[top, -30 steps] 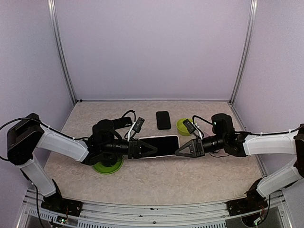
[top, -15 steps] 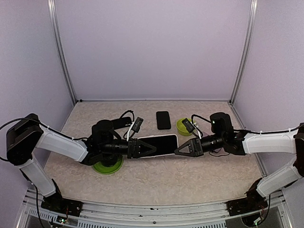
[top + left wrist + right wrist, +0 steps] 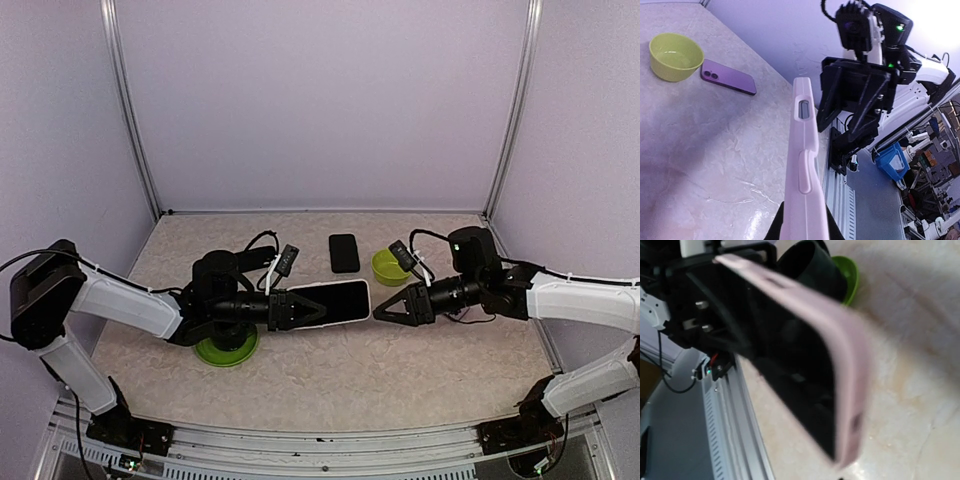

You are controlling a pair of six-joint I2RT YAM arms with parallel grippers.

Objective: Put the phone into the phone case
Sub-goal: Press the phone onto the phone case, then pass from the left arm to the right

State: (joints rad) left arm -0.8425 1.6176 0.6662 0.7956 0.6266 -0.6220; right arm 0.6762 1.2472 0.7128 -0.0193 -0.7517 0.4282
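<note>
Left gripper (image 3: 303, 311): pinched on the left end of the case (image 3: 336, 300), fingers closed against it. The case is off the table (image 3: 330, 385), long axis level and pointing at the right arm. From above, its open dark inside faces up with a pale pink rim around it. Left wrist view: the case's pink side edge with its button cut-outs runs up from the fingers.

Right gripper (image 3: 381, 311): tips aimed at the free end of the case, just short of it, a small gap between them. Holding nothing. The jaws are partly spread. Right wrist view is blurred, with the case's rounded end filling most of it.

Phone (image 3: 344, 253): flat on the table behind the case, apart from both grippers, back up; it shows purple in the left wrist view. A small yellow-green bowl (image 3: 386, 267) sits just beside it, on the right. A green dish (image 3: 226, 351) lies under the left arm.
</note>
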